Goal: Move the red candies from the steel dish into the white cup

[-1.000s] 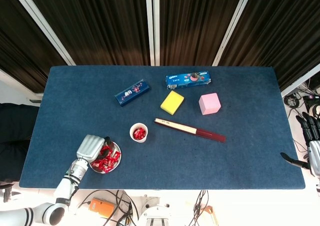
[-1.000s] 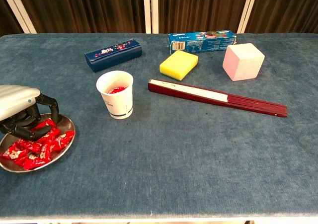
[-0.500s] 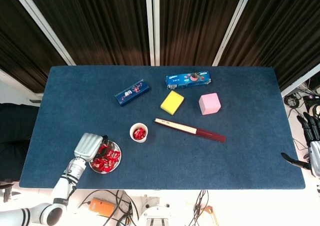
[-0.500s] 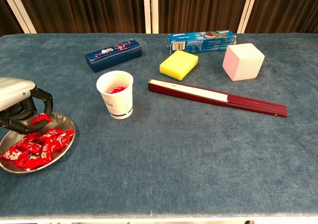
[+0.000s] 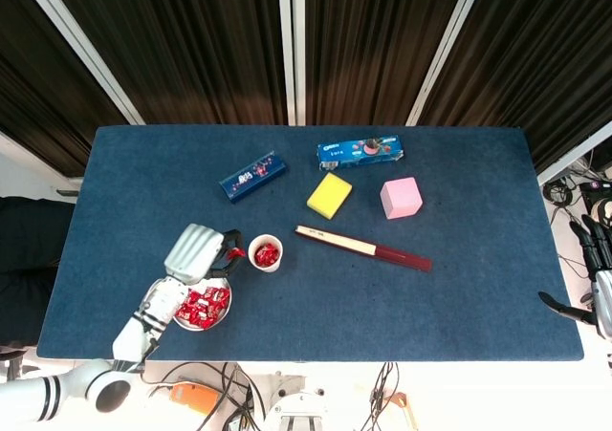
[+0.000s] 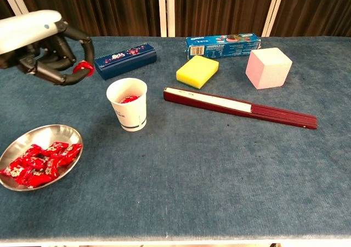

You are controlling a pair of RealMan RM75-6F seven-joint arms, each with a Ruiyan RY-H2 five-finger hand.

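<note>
My left hand (image 6: pixel 46 47) pinches one red candy (image 6: pixel 83 67) in the air, just left of the white cup (image 6: pixel 128 104).

The chest view shows candy already in the cup and more heaped in the steel dish (image 6: pixel 60 133); only the head view catches my right hand (image 5: pixel 598 278) off the table's edge, fingers apart, holding nothing.

- Navy box (image 6: pixel 125 60), far left on the table (image 6: pixel 230 170).
- Blue biscuit box (image 6: pixel 222 45), far centre.
- Yellow sponge (image 6: pixel 197 71) just nearer.
- Pink cube (image 6: pixel 268 67), right.
- Closed fan (image 6: pixel 239 107), middle.
</note>
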